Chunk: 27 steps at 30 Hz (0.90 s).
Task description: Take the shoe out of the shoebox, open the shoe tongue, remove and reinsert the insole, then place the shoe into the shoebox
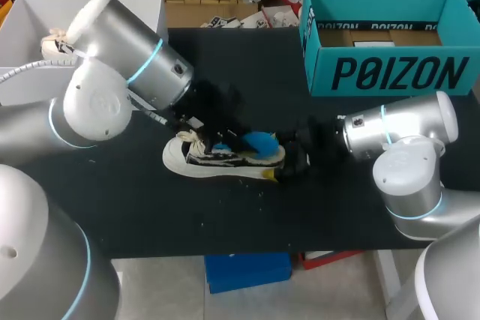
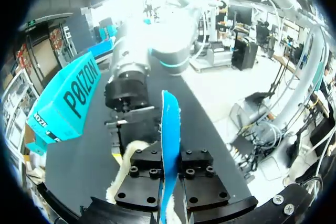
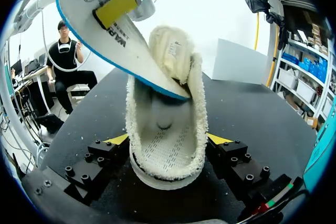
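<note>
Where the right claw [image 3: 168,140] lies low over the black table [image 1: 135,207], a shoe [image 3: 168,156] is held between its fingers by the heel end. Both yellow-tipped fingers [image 3: 118,139] are pressed against the shoe's sides, one from each side. The shoe is stood on its sole on the table, and its fleece-lined opening is turned toward this claw's wrist.

Just ahead of the right claw, the padded tongue [image 3: 173,51] is seen standing upright at the far side of the opening. An insole [image 3: 105,30], white beneath with a blue edge, is raised at a slant over the shoe. Its lower end is tucked into the opening in front of the tongue, and its upper end is lifted well above the shoe.

Farther ahead and higher, that upper end is pinched by the left claw [image 2: 170,161]. The claw is closed narrowly on the insole, which is seen edge-on between its two fingers, with one yellow pad laid flat against the white underside. Under the left claw, the fleece rim of the shoe is in view, and straight ahead of it the right arm is faced.

Beyond both claws, well apart from the shoe, a teal shoebox [image 1: 382,73] is set on the table with its top open.
</note>
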{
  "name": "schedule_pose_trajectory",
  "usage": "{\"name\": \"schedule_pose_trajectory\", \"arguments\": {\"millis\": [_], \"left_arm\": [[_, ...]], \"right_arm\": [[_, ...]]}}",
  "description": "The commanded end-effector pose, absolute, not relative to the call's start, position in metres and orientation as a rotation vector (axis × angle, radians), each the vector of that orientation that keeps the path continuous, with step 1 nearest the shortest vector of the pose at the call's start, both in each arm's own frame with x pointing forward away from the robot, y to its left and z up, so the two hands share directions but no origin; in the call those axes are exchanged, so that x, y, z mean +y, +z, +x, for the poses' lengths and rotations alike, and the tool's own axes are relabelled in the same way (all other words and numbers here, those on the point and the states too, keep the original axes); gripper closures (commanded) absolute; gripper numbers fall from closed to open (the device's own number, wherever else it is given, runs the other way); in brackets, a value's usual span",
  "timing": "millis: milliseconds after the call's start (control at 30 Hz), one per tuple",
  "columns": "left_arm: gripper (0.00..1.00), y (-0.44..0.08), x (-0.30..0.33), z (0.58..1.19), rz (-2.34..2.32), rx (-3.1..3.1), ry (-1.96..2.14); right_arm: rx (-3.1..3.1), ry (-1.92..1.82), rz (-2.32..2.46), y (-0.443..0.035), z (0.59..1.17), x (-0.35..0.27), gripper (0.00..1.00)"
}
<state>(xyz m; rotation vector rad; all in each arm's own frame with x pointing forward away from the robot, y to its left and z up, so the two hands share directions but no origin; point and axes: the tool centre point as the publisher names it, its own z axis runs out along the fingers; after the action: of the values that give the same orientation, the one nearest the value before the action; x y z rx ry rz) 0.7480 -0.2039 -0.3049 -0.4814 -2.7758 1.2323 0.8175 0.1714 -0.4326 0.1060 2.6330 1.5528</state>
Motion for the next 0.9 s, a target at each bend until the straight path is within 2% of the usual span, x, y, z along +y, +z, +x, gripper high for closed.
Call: {"name": "schedule_pose_trajectory", "arguments": {"millis": [33, 467, 900], "left_arm": [[1.0, -0.263, -0.183, 0.739, -0.431, -2.752, 1.288], [1.0, -0.164, -0.185, 0.729, -0.231, -2.641, 1.424], [1.0, -0.164, -0.185, 0.729, -0.231, -2.641, 1.424]], "right_arm": [[2.634, 1.553, 0.107, -0.435, 0.818, 0.17, 1.0], [2.634, 1.553, 0.107, -0.435, 0.818, 0.17, 1.0], [2.634, 1.553, 0.107, -0.435, 0.818, 0.17, 1.0]]}}
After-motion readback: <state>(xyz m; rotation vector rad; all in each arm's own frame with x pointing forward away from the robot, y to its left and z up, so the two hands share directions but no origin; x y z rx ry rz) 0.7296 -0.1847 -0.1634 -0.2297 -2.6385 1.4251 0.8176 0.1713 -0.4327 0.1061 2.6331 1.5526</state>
